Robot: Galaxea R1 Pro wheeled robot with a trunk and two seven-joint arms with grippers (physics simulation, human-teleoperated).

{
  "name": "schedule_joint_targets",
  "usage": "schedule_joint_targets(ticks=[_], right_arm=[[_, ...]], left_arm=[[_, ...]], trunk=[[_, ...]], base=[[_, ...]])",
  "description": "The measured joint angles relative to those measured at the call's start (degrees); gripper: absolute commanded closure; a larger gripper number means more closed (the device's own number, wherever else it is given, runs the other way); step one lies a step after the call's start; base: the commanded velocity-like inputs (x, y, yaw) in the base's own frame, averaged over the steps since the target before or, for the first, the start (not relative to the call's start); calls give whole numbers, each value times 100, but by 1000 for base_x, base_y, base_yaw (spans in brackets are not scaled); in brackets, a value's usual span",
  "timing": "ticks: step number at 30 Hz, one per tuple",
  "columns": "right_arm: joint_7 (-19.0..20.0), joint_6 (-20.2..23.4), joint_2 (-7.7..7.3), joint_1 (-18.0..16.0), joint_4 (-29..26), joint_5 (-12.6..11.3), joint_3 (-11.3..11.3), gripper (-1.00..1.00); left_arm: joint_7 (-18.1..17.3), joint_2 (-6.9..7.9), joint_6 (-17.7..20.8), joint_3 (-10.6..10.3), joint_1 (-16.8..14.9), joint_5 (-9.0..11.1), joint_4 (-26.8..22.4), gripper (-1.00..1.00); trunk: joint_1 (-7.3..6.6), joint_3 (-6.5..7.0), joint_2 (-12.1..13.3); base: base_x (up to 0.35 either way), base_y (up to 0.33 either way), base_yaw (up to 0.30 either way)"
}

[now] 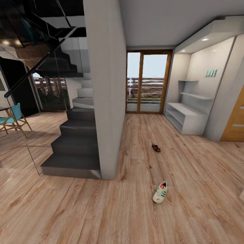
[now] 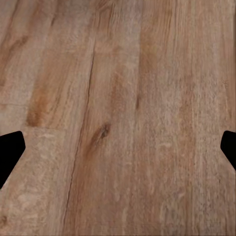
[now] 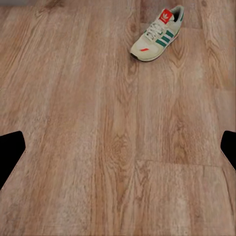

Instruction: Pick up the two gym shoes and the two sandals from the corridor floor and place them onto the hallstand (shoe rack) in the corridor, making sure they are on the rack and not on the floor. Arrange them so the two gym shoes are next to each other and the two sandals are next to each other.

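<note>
One white gym shoe (image 1: 160, 192) with green stripes lies on the wood corridor floor (image 1: 189, 189) right of centre, close in front of me. The same gym shoe (image 3: 157, 35) appears far off in the right wrist view. A small brown sandal (image 1: 156, 147) lies further down the corridor. The white hallstand (image 1: 184, 118) stands in the lit alcove at the right, its top and shelves bare. My left gripper (image 2: 118, 147) hangs over bare planks, its fingers (image 2: 10, 152) spread wide. My right gripper (image 3: 118, 147) is likewise open above the floor, well short of the shoe.
A grey pillar (image 1: 105, 88) and a dark staircase (image 1: 76, 142) stand at centre left. A glass door (image 1: 147, 83) closes the corridor's far end. Thin wall shelves (image 1: 196, 95) hang above the hallstand. A wooden door (image 1: 235, 122) is at the right. A teal chair (image 1: 13, 118) stands far left.
</note>
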Motion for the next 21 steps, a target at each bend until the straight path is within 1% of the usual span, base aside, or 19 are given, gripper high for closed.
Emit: schedule_joint_targets(ticks=[1,4,11,19,21], right_arm=[[-2,-24,7,-113,-10,-12,-1,-100],[-2,-42,9,-149,19,-64,-49,-100],[3,-59,11,-174,195,-231,-235,-100],[18,-67,28,-179,397,-284,-286,-100],[22,-65,39,-180,427,-294,-292,-100]], left_arm=[[1,6,-5,8,-180,17,-30,-100],[2,15,-13,23,-242,31,-25,-100],[-33,22,-39,67,-278,43,-5,-100],[-60,30,-46,58,-253,27,3,-100],[-62,64,-47,61,-235,27,1,-100]], trunk=[[0,1,0],[0,0,0],[0,-1,0],[0,-1,0],[0,-1,0]], base=[[0,0,0],[0,0,0],[0,0,0],[0,0,0],[0,0,0]])
